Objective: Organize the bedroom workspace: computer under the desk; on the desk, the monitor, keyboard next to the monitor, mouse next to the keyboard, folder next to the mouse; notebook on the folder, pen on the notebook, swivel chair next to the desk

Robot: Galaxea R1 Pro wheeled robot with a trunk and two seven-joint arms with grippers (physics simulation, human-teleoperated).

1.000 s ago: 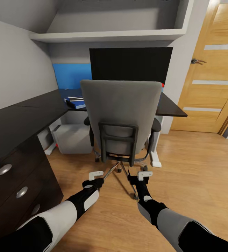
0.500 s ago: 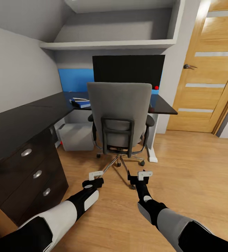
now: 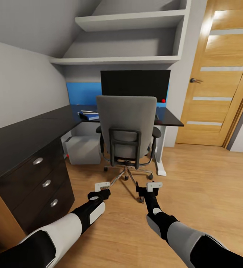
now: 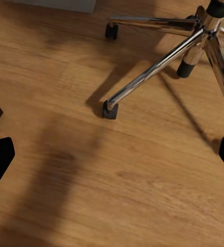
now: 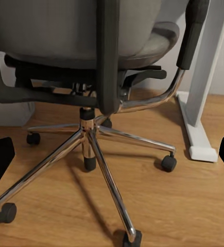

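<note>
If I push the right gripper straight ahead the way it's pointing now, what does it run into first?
Most likely the grey swivel chair: the right gripper looks straight at its chrome five-star base and the seat underside. A near chrome leg probably comes first, though depth is unclear.

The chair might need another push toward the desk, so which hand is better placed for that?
Right, likely. The right hand looks straight at the chair's seat and base, while the left hand points down at the floor beside one castor.
</note>
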